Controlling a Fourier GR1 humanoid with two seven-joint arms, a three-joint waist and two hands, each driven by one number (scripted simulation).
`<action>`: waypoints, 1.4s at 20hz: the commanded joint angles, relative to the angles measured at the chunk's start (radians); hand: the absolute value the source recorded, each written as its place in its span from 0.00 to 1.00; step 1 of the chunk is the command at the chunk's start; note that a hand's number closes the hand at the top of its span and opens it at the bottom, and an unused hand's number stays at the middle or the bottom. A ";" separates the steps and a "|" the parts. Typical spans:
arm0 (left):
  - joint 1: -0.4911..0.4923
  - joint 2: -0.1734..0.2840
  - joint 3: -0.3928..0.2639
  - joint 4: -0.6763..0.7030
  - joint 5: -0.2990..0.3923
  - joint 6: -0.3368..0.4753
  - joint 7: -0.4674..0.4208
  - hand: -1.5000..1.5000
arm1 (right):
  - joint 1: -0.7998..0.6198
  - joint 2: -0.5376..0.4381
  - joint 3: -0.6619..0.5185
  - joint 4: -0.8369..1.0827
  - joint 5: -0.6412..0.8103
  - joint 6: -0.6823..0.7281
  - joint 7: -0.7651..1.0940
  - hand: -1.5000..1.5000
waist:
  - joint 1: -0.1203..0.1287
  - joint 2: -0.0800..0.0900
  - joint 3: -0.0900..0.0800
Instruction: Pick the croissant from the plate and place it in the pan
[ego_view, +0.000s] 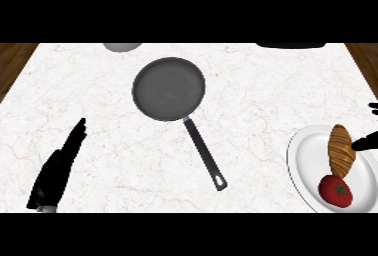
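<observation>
A golden-brown croissant (341, 150) lies on a white plate (304, 160) at the right edge of the counter, with a red tomato (336, 191) just below it on the same plate. An empty dark grey pan (168, 88) sits upper centre, its handle (205, 155) pointing toward the lower right. My right hand (366, 144) enters from the right edge; only dark fingertips show, one touching the croissant's right side. My left hand (59, 167) rests at the lower left, fingers straight and pointing up, far from the pan and plate.
A pale round object (122, 46) sits at the counter's far edge, upper left. A dark object (291, 45) shows at the far edge, upper right. Brown wood borders the marble counter on both sides.
</observation>
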 joint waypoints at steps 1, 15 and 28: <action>-0.023 -0.012 0.033 0.073 -0.007 -0.027 -0.041 0.50 | -0.010 -0.016 -0.034 0.013 0.014 0.064 0.065 0.00 | -0.007 -0.001 0.000; -0.036 -0.071 0.058 -0.003 -0.062 -0.060 0.049 0.50 | 0.009 0.139 -0.042 0.014 0.131 0.047 0.087 0.00 | -0.005 -0.001 0.000; 0.005 -0.081 0.135 0.013 -0.083 -0.135 -0.028 0.50 | 0.018 0.222 -0.088 0.142 0.288 0.041 -0.084 0.00 | -0.004 0.000 0.000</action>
